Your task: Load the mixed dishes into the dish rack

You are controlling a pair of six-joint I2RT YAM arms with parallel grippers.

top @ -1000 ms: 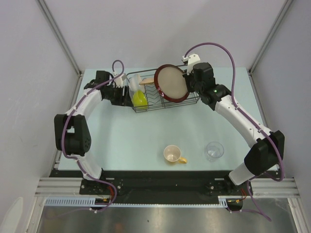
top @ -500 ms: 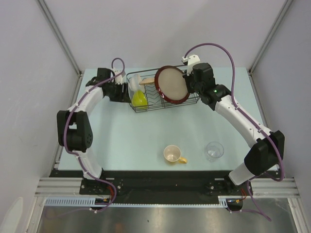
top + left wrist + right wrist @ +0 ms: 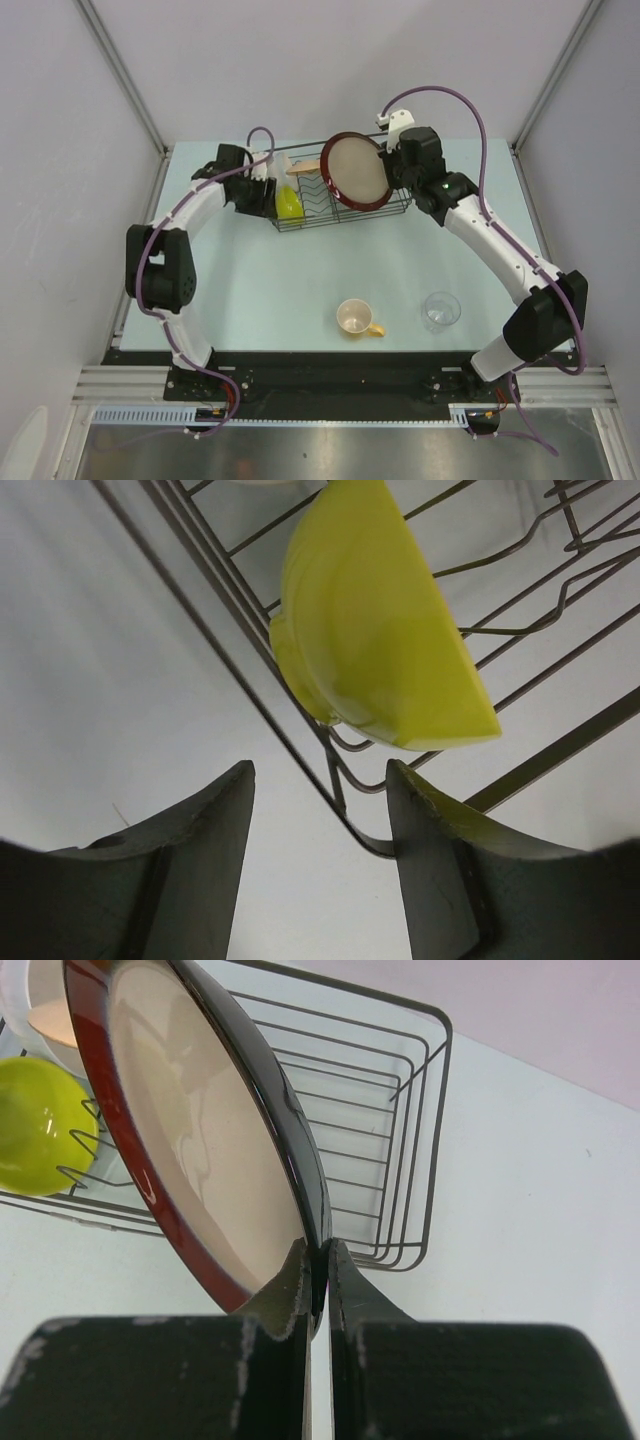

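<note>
Up top, the rack [image 3: 330,226] sits at the far side of the surface [image 3: 250,280], with an arm closing in from either end. The right pincer [image 3: 385,165] has the red-rimmed plate [image 3: 352,172] up on edge above the rack's right half, tan face tilted toward the overhead camera. The left pincer [image 3: 265,190] is in at the rack's left end, right by the lime bowl [image 3: 288,203]. A beige wooden utensil shows beside the red plate. Down near the arm bases, well apart from the rack, the cup [image 3: 353,317] and the glass [image 3: 441,309] stand upright on the surface.

The right wrist settles what the overhead can't: the right pincer [image 3: 318,1260] is clamped tight on the plate's [image 3: 200,1150] rim, one finger on each face. Glossy tan centre, dark red band, black outer edge. Behind it, the rack's [image 3: 441,1110] right bay, and the bowl [image 3: 40,1120] off to the left.

On the left wrist, the left pincer [image 3: 320,770] is spread wide, gripping nothing, with the rack's [image 3: 560,747] lower corner wire between its fingers; contact I can't make out. The bowl [image 3: 380,650] stands tipped on edge inside the wires, smooth and bright yellow-green.
</note>
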